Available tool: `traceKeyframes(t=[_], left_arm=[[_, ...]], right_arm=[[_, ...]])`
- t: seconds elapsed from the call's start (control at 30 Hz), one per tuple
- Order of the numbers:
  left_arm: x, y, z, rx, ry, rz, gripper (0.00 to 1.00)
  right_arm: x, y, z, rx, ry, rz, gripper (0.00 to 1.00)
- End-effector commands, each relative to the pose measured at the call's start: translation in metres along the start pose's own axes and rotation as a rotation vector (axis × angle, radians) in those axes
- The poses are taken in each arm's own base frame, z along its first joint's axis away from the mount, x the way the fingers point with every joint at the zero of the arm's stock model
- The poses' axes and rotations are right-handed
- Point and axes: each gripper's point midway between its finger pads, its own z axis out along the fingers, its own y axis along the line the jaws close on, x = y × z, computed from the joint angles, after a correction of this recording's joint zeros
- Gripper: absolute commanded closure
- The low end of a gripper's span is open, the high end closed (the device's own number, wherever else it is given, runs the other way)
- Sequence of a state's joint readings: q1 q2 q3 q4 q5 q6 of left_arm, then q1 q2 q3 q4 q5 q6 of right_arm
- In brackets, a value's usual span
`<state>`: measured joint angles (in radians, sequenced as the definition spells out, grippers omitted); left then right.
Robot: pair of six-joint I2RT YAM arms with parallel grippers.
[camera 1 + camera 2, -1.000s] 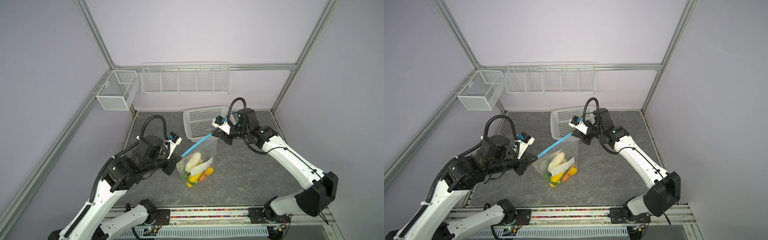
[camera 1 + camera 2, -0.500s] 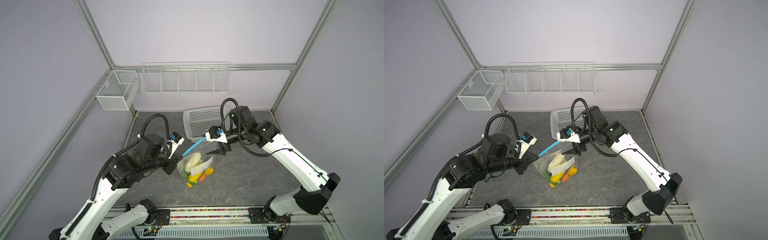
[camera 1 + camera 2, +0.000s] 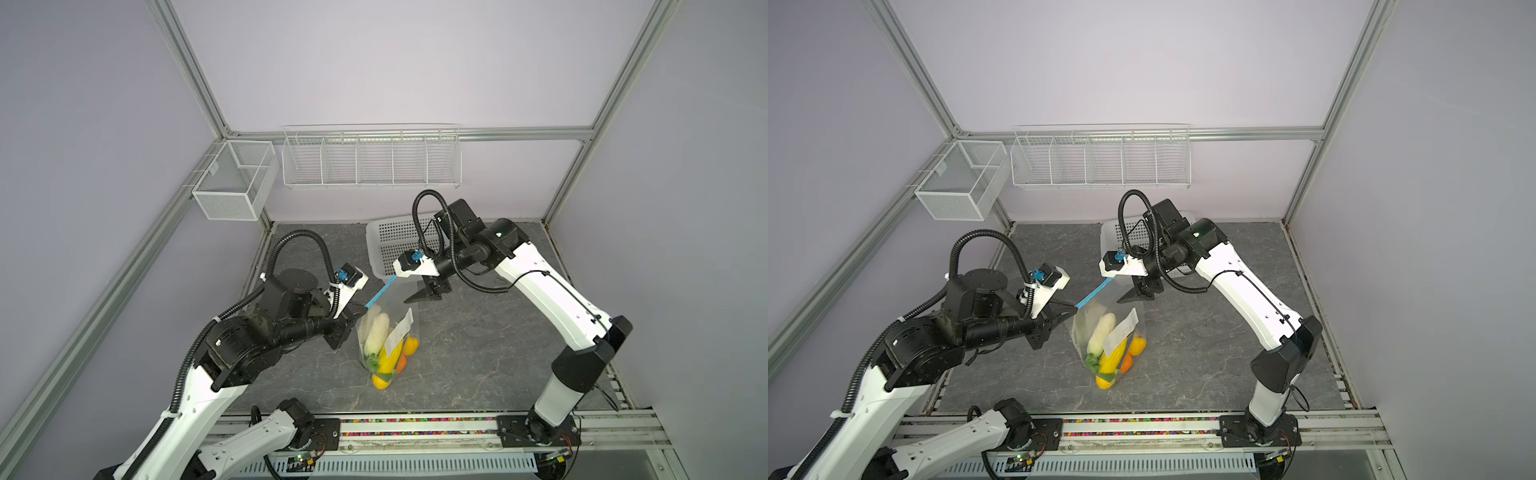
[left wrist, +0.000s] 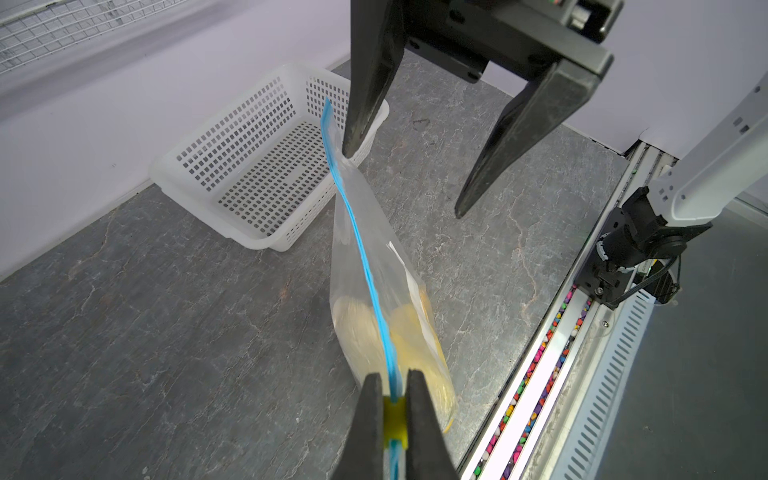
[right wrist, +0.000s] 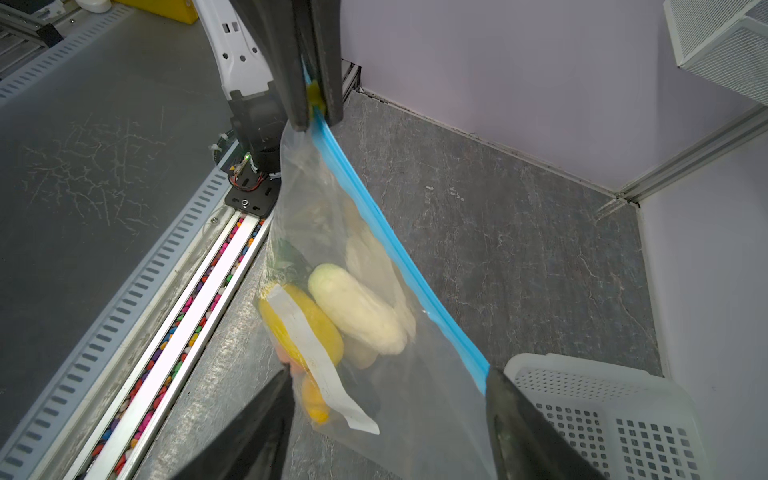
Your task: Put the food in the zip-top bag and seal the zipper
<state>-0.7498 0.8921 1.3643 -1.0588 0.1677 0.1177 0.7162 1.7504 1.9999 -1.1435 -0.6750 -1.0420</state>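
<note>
holding: left gripper [image 4: 394,376] is clamped on the yellow slider tab [image 4: 394,419] at one end of the zipper [image 4: 361,245]. zip-top bag [image 3: 400,305] hangs from that grip over the grey tabletop [image 3: 478,340], between the two arms. food [image 3: 376,337] is inside, bunched at the low end; none seen loose. blue strip reads as one closed line along its visible length, so sealing looks done or nearly so; far tip not verifiable. right gripper [image 4: 404,183] stands spread wide, gripping nothing, one finger just beside the strip's far end. white basket [image 3: 386,243] behind it sits empty. left to do: confirm seal, set bag down.
</note>
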Motion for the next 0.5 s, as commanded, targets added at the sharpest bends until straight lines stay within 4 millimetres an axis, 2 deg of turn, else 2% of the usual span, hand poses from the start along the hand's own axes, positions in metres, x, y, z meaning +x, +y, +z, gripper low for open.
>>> traceKeyframes(t=[0.0, 0.17, 0.4, 0.47], left_arm=[[-0.012, -0.003, -0.007, 0.017, -0.051, 0.048, 1.00], [-0.010, -0.006, -0.007, 0.030, -0.053, 0.052, 1.00], [-0.006, -0.004, -0.005, 0.018, -0.049, 0.053, 1.00], [-0.006, -0.004, -0.005, 0.020, -0.051, 0.053, 1.00]], right_arm=[[-0.003, 0.004, -0.002, -0.023, 0.006, -0.024, 0.28], [-0.007, -0.002, 0.000, -0.014, -0.001, -0.045, 0.31], [-0.008, -0.007, 0.011, -0.051, 0.007, -0.097, 0.49], [-0.006, -0.008, 0.016, -0.070, 0.018, -0.103, 0.51]])
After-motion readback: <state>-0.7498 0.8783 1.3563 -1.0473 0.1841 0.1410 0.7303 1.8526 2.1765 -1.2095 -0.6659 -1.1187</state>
